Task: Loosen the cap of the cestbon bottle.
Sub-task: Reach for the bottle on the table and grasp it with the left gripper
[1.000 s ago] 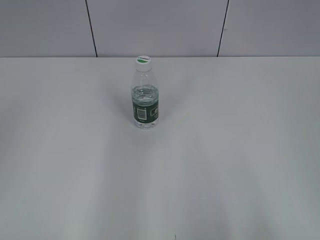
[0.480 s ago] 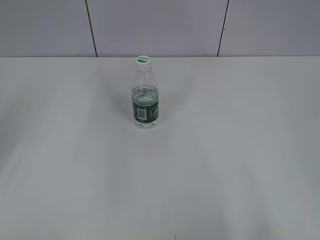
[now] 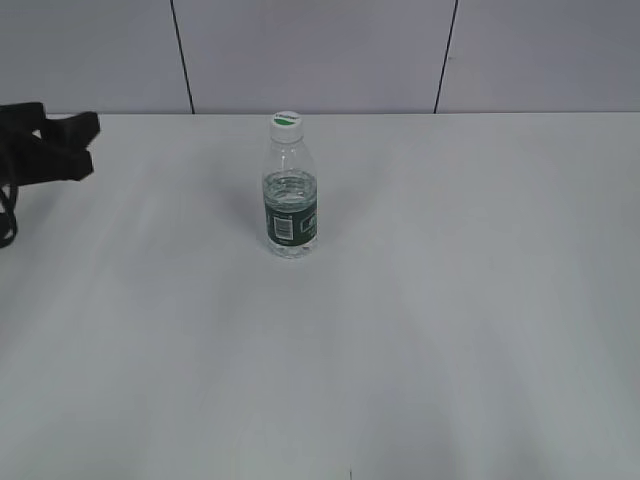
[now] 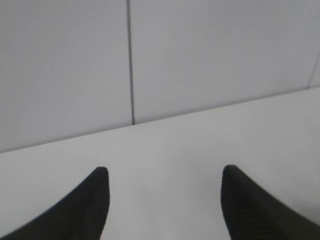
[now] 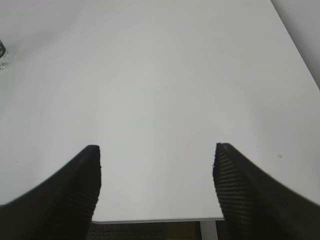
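The cestbon bottle (image 3: pixel 291 210) stands upright on the white table, clear and ribbed, with a dark green label band. Its white cap (image 3: pixel 286 121) with a green mark sits on the neck. My left gripper (image 3: pixel 92 146) shows at the far left edge of the exterior view, well left of the bottle, open and empty. In the left wrist view the left gripper (image 4: pixel 164 172) spans bare tabletop facing the wall. My right gripper (image 5: pixel 156 148) is open over bare table, and only a sliver of the bottle (image 5: pixel 3 55) shows at that view's left edge.
The white table (image 3: pixel 450 300) runs back to a grey panelled wall (image 3: pixel 320 50) with dark vertical seams. The table's near edge (image 5: pixel 150 219) shows between the right fingers, with dark floor below it.
My left gripper has come into the exterior view from the left edge. The bottle and cap have not moved.
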